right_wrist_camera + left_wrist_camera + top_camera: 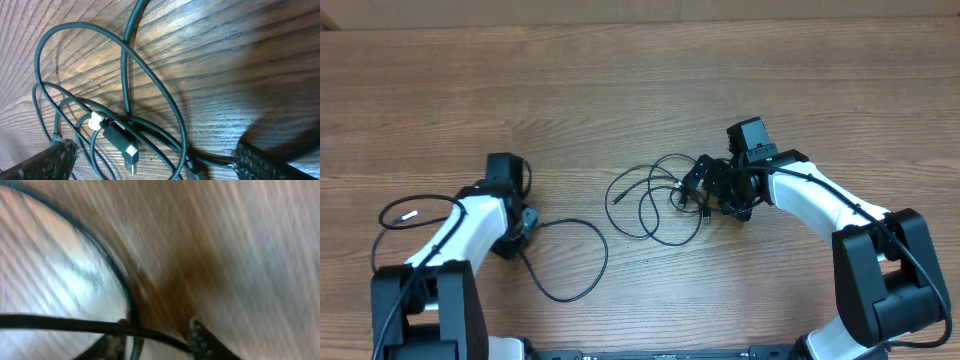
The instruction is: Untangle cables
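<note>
Brown wood-grain table [620, 80], thin black cables [658, 200] in loose loops mid-surface.

A robotics lab workbench, seemingly: two white-and-black arms [815, 200] mounted at a wood-grain table [620, 80].

The brown wood-grain surface [640, 80] carries a bunch of thin black flexible cables [658, 198], lying in loose overlapping loops right of its middle. In that bunch, the right wrist view shows a black plug with a silvery tip [122, 142] flat on the wood, beside a small white tag [95, 120]. Close by to the left, a single black cable loop [606, 252] lies open on the wood.
</note>
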Robot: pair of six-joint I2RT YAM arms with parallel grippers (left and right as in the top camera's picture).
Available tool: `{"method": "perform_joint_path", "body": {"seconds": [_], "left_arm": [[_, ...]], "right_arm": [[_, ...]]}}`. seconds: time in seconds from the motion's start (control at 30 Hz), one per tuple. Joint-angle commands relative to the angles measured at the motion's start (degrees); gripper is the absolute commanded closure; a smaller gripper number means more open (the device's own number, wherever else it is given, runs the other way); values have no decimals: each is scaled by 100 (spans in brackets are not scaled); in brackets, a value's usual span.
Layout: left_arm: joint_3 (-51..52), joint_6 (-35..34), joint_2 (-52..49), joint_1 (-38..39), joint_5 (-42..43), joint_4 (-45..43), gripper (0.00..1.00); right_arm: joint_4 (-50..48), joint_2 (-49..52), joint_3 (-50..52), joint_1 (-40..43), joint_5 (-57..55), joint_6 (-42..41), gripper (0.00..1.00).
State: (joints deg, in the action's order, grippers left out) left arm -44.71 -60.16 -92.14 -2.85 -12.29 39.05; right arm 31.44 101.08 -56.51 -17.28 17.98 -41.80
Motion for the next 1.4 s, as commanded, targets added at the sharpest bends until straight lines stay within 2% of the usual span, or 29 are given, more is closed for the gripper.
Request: {"method": "perform_joint_path", "body": {"seconds": [0.0,0.07,0.13,0.17,0.3,0.4,0.57,0.67,0.93,1.07,1.17,1.27,1.37], "left_arm": [[247,168,-686,-376,116,-125,64],[247,452,-758,-463,361,-291,73],[247,782,-763,-496,527,-487,91],[243,1005,-756,-505,614,-592,96],[103,1572,-750,-516,629,-717,96],[-177,2376,-748,-520,570,-682,96],[-1097,3171,-739,-544,573,2,96],[-1694,3322,-715,-542,579,273,96],[-3117,4419,-706,-533,522,269,96],[-3934,4977,-706,-533,118,201,96],[-4398,5751,-706,-533,-188,68,96],[-4551,6437,-706,-533,-601,-129,96],[-4542,6837,-721,-551,-946,-181,96]], "right_arm": [[22,116,107,22,-164,-2,0],[17,116,107,22,-164,0,0],[17,116,107,22,-164,-2,0],[13,116,107,22,-164,-2,0],[15,116,107,22,-164,-2,0],[11,116,107,22,-164,-2,0],[9,116,107,22,-164,-2,0],[9,116,107,22,-164,-2,0],[9,116,107,22,-162,-2,0],[11,116,107,22,-164,-2,0],[11,116,107,22,-164,-2,0],[11,116,107,22,-164,-2,0],[9,116,107,22,-162,-2,0]]}}
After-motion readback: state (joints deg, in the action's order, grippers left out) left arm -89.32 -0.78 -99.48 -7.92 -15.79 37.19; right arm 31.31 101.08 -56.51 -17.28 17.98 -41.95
